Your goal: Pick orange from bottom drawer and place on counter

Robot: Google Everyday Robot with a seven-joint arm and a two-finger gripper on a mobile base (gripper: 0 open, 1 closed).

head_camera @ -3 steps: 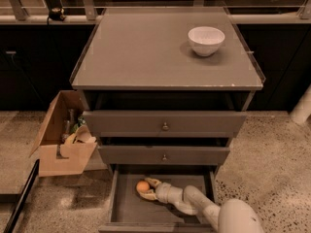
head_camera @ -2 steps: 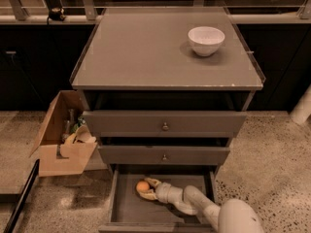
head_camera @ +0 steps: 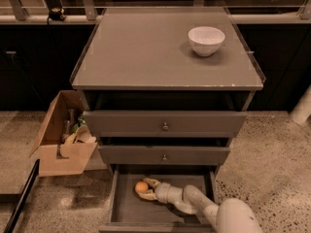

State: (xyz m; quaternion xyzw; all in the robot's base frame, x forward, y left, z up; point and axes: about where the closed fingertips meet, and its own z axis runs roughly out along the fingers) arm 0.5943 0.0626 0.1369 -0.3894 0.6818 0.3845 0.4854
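The small orange lies on the floor of the open bottom drawer, left of its middle. My gripper reaches into the drawer from the lower right, with one finger behind the orange and one in front of it, shut on it. The orange rests low on the drawer floor. The counter spreads flat and grey-brown above the three drawers.
A white bowl stands on the counter's back right. The two upper drawers with round knobs jut out a little above the bottom one. An open cardboard box with clutter sits on the floor to the cabinet's left.
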